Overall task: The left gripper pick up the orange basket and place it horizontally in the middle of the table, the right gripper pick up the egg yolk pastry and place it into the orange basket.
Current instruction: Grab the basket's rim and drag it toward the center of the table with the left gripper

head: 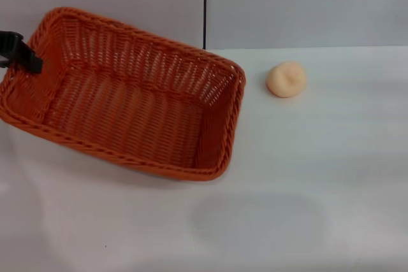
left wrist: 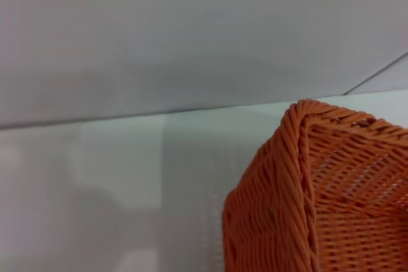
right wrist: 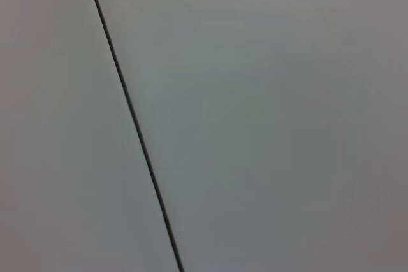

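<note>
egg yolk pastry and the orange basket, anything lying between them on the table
Nothing. In the head view only a bare strip of white table separates the orange basket from the egg yolk pastry; they sit apart, not touching.

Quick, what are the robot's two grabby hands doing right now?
Left gripper: at the orange basket rim's left end; gripping it.
Right gripper: not in view.

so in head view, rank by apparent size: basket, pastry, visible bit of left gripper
1. the orange basket, by far largest.
2. the egg yolk pastry.
3. the left gripper, only a sliver at the basket's rim; close to the pastry in apparent size, so the ranking is unsure.
</note>
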`<control>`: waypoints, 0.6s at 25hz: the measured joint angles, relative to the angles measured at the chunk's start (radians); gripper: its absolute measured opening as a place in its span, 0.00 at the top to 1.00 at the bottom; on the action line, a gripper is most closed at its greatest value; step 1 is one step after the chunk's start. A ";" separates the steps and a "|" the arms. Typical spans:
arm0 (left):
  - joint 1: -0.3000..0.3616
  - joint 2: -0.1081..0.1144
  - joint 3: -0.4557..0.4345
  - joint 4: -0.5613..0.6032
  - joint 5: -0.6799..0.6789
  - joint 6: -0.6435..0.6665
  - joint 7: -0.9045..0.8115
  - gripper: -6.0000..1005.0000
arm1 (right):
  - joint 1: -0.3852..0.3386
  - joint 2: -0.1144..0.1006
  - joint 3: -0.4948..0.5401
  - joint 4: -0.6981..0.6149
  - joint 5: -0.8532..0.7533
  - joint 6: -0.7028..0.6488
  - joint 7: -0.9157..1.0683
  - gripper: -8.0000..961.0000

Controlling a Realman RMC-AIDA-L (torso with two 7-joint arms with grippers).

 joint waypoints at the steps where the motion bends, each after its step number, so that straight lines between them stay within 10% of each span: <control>1: 0.005 -0.004 -0.007 0.006 0.000 0.015 -0.010 0.83 | -0.001 -0.001 0.000 -0.007 0.000 0.009 0.000 0.30; 15: 0.083 -0.098 -0.008 0.084 0.006 0.069 -0.062 0.80 | -0.001 -0.006 0.000 -0.025 0.000 0.056 -0.002 0.31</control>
